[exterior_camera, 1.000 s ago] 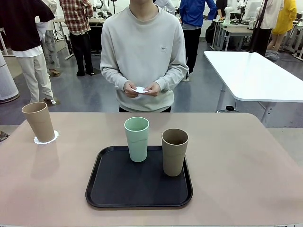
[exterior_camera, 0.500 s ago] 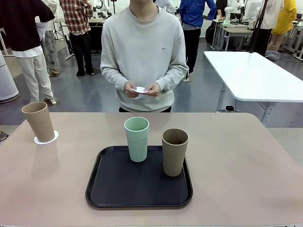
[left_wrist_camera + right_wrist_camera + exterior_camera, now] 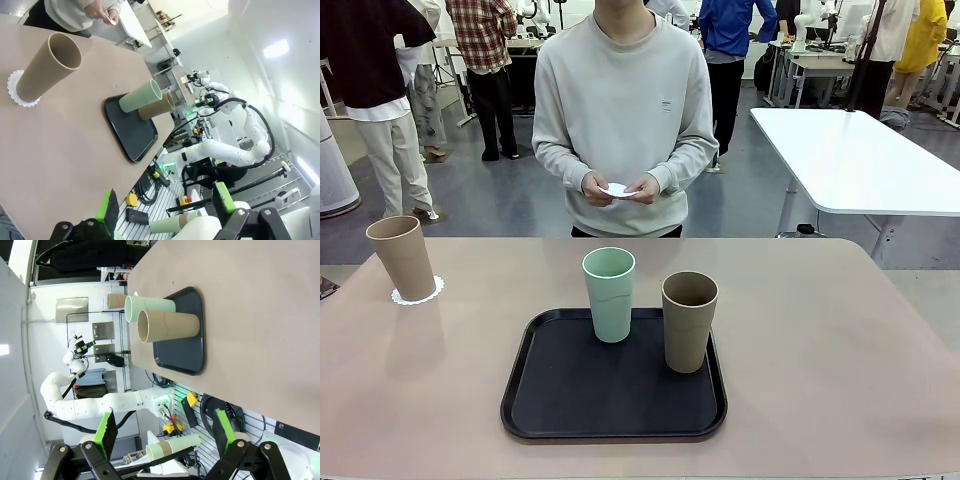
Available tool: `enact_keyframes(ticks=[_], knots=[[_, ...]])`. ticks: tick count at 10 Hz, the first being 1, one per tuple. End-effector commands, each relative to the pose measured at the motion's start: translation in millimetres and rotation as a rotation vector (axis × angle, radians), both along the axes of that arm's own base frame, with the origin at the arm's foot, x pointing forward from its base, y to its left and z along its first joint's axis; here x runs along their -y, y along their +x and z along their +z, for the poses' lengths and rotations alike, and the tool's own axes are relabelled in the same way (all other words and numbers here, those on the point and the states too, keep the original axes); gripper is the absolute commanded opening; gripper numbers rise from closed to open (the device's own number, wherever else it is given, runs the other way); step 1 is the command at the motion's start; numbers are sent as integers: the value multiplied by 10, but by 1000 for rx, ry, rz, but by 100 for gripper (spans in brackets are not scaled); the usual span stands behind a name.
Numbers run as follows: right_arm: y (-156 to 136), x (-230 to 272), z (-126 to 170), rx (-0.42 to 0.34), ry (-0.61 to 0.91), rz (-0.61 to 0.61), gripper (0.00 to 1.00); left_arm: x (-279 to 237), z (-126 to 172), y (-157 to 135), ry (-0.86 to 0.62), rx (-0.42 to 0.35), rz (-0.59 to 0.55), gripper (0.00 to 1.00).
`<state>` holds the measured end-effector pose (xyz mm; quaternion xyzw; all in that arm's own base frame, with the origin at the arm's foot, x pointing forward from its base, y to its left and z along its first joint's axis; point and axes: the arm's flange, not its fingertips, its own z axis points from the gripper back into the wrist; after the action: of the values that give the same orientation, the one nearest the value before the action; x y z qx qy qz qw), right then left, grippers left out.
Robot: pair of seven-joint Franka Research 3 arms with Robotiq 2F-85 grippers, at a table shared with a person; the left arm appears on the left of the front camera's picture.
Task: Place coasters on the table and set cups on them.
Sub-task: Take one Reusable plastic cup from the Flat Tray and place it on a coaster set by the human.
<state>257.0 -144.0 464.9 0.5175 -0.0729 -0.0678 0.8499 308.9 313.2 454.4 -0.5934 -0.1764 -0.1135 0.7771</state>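
Observation:
A tan cup (image 3: 403, 257) stands on a white scalloped coaster (image 3: 417, 293) at the far left of the beige table (image 3: 840, 350); the left wrist view shows that cup (image 3: 49, 71) on its coaster (image 3: 17, 90). The mint green cup (image 3: 609, 294) and the second tan cup (image 3: 689, 321) stand on the black tray (image 3: 610, 385). The person across the table holds white coasters (image 3: 616, 190) in both hands at waist height. My left gripper (image 3: 165, 206) is open, off the table's near edge. My right gripper (image 3: 166, 433) is open too, off the table, with both tray cups (image 3: 167, 325) ahead of it.
A white table (image 3: 855, 155) stands behind at the right. Several people stand in the background. The beige tabletop is bare to the right of the tray and between the tray and the left cup.

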Motion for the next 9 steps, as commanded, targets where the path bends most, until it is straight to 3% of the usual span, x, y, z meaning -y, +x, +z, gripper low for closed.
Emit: enact_keyframes(ticks=[1, 9], knots=[[7, 1, 3, 11, 15, 5, 100, -19, -22, -31, -23, -6, 0, 100], [7, 1, 3, 11, 15, 5, 100, -19, -22, -31, -23, -6, 0, 100]])
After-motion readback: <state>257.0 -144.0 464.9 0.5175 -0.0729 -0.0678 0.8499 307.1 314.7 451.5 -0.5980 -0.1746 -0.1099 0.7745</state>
